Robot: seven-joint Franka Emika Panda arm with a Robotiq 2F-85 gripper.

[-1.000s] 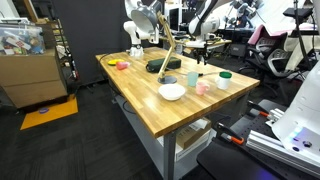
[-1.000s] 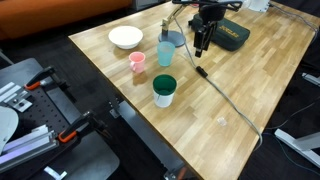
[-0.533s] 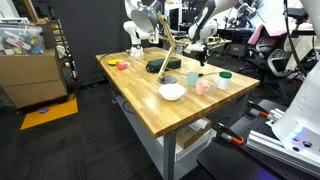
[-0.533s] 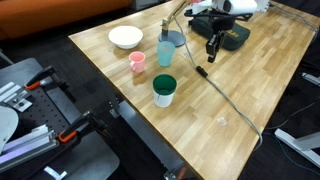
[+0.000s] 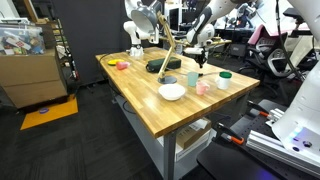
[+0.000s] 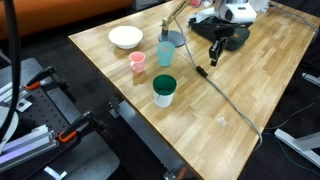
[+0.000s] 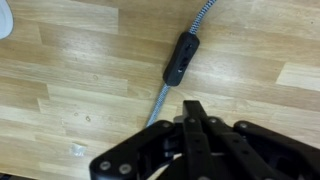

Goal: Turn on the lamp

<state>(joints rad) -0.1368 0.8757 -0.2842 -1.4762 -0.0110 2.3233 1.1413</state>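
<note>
The lamp has a flat dark base [image 6: 233,38] on the wooden table and a thin tan arm [image 5: 170,52] that leans up from it. Its braided cord [image 7: 157,102] runs across the wood and carries a black inline switch [image 7: 181,58], also seen as the switch [image 6: 201,72] in an exterior view. My gripper [image 7: 193,108] is shut with nothing between its fingers. It hangs tip down just above the table, close to the switch and a little short of it. In both exterior views the gripper [image 6: 213,56] [image 5: 199,62] stands clear of the base and the cups.
A blue cup [image 6: 165,52], a pink cup [image 6: 138,63], a green-rimmed white cup [image 6: 164,90] and a white bowl [image 6: 125,38] stand near the switch. The cord trails toward the table edge [image 6: 250,125]. Small items [image 5: 120,65] lie at the far end.
The jaws have closed from open to shut. The gripper has shifted away from the blue cup and down toward the cord's switch.
</note>
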